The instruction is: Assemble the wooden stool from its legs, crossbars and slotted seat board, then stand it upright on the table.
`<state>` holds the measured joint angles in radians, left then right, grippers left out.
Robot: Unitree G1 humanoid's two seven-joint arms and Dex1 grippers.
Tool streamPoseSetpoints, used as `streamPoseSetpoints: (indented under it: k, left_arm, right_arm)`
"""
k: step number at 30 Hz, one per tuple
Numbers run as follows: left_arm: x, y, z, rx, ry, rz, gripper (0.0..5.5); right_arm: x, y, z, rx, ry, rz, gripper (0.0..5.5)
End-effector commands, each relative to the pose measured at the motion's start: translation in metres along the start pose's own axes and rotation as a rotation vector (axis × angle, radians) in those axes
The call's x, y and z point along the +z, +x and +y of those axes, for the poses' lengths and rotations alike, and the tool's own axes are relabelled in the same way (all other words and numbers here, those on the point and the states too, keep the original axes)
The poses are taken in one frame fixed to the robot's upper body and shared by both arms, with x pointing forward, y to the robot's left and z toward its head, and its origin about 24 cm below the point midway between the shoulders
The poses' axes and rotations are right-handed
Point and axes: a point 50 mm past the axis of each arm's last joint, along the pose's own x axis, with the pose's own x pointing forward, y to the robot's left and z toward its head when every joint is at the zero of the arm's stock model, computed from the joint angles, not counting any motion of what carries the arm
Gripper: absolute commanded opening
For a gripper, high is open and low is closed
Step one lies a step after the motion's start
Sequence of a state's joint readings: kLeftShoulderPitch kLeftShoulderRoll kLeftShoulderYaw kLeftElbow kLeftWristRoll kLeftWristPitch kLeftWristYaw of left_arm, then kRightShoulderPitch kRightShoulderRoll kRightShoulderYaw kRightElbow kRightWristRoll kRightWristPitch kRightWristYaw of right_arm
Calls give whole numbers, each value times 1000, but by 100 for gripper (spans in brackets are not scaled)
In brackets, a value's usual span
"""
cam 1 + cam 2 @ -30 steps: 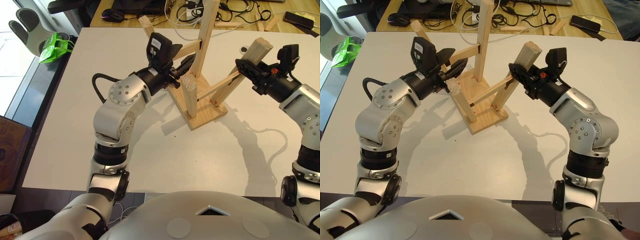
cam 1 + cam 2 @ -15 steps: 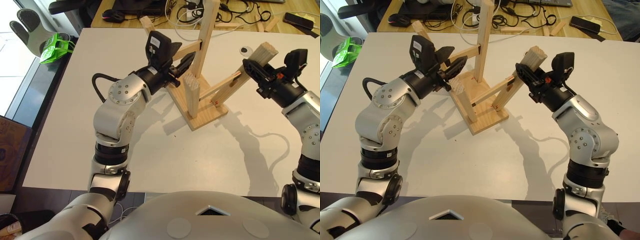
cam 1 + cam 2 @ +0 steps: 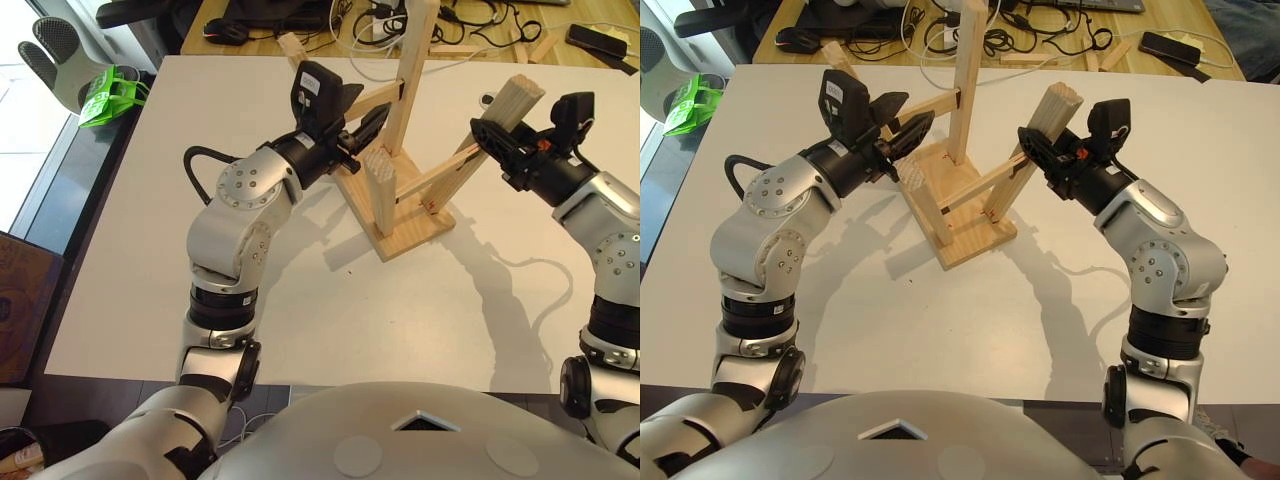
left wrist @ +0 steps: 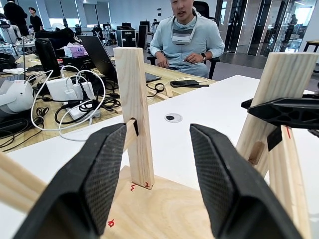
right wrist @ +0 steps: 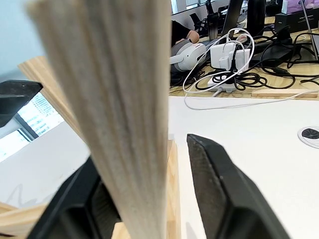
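Note:
The wooden stool stands upside down, its seat board [image 3: 412, 238] flat on the white table [image 3: 200, 250] and its legs pointing up. My left gripper [image 3: 362, 115] is open beside the left crossbar [image 3: 372, 98], its fingers [image 4: 94, 179] apart with nothing between them; the tall back leg [image 4: 135, 109] stands beyond. My right gripper [image 3: 492, 135] is open and straddles the upper part of the slanting right leg [image 3: 510, 105]. In the right wrist view that leg [image 5: 119, 99] lies against one finger, with a gap to the other finger [image 5: 224, 194].
Behind the table stands a wooden desk with cables, devices and spare wooden pieces [image 3: 530, 45]. A round grommet [image 3: 487, 98] is set in the table behind the right leg. A green bag [image 3: 110, 95] lies off the table's left edge. The near half of the table is bare.
My right gripper swung out to the right with the slanting leg leaning further, then came back left to where it was a second ago. The left arm has kept still.

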<state>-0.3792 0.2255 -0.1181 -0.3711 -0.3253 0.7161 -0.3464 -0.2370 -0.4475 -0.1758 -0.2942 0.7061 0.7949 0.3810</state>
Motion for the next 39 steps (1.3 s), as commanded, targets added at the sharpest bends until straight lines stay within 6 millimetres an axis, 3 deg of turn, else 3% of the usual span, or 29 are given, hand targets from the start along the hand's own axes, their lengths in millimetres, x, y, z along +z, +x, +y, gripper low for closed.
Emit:
streamPoseSetpoints:
  k: [1,8,17,25,34,39]
  left_arm:
    - [2,1,1,2,2,1,234]
    - [3,1,1,5,3,-1,234]
    - [3,2,0,1,2,-5,234]
    - [2,2,-1,-2,-10,-9,234]
    - [2,1,0,9,-7,-7,234]
    - [3,1,0,10,-7,-10,234]
  right_arm:
    - [-9,-4,-4,-32,-46,66,231]
    - [1,1,-7,-61,-68,-4,231]
    - [20,-5,-3,15,69,-152,231]
    - [1,-23,-4,48,0,-26,231]
    - [-7,-14,-3,62,-55,26,231]
    - [-30,-14,-9,10,-178,207,231]
